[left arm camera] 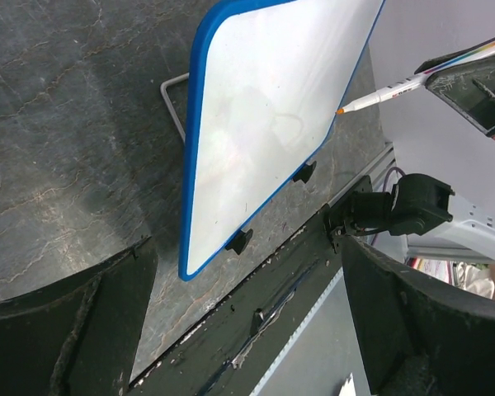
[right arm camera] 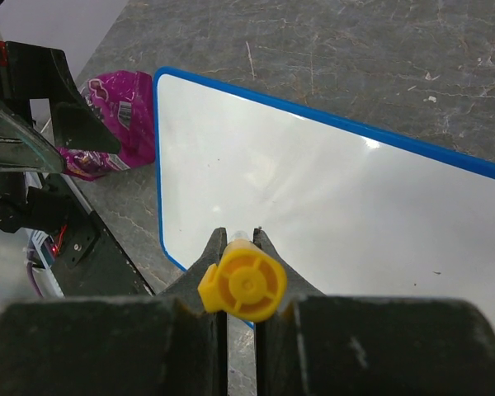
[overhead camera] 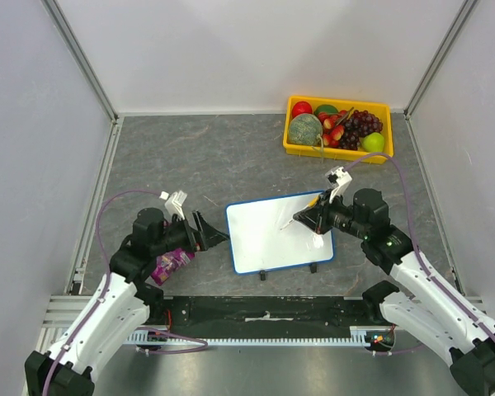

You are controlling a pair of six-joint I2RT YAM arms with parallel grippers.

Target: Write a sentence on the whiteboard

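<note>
The whiteboard (overhead camera: pixel 276 235) (left arm camera: pixel 264 124) (right arm camera: pixel 346 190), white with a blue frame and small black feet, lies mid-table. No sentence shows on it; its surface looks blank. My right gripper (overhead camera: pixel 307 216) (right arm camera: pixel 239 237) is shut on a white marker (overhead camera: pixel 301 216) (left arm camera: pixel 396 85) whose yellow back end (right arm camera: pixel 243 285) faces the wrist camera. The orange tip hovers over the board's middle, and I cannot tell whether it touches. Just off the board's left edge, my left gripper (overhead camera: pixel 219 235) (left arm camera: pixel 246 272) is open and holds nothing.
A yellow tray (overhead camera: pixel 337 153) of toy fruit stands at the back right. A purple pouch (overhead camera: pixel 172 264) (right arm camera: pixel 115 124) lies under the left arm. A wire stand (left arm camera: pixel 172 91) pokes out behind the board. A black strip (overhead camera: pixel 264 309) runs along the near edge.
</note>
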